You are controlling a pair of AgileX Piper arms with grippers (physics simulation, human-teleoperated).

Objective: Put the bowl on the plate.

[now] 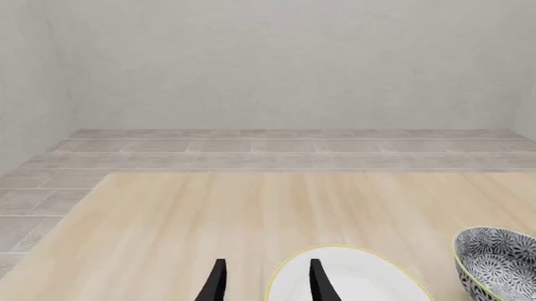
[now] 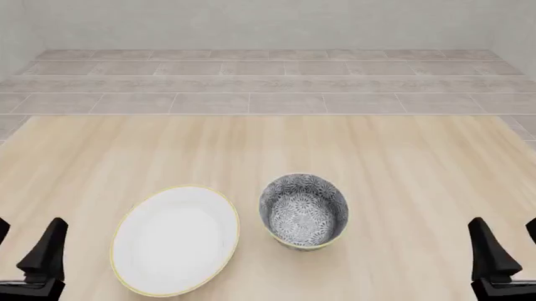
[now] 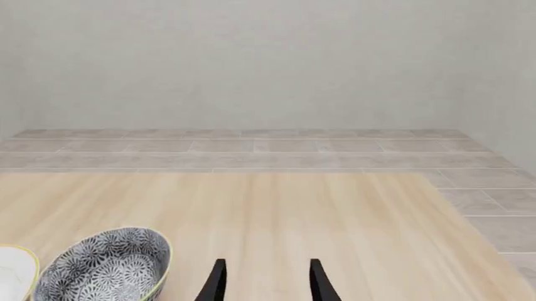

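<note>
Bowl [image 2: 303,212] just beside plate [image 2: 176,239] — both grippers [image 1: 266,282] [image 3: 266,282] spread, seemingly empty.

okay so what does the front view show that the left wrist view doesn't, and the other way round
Only the front view shows the whole plate, the whole bowl standing beside it rather than on it, and the right gripper. Only the left wrist view shows the left gripper close up, open, one finger crossing the plate's rim. Both show plate, bowl, the wooden table and the tiled floor beyond.
</note>
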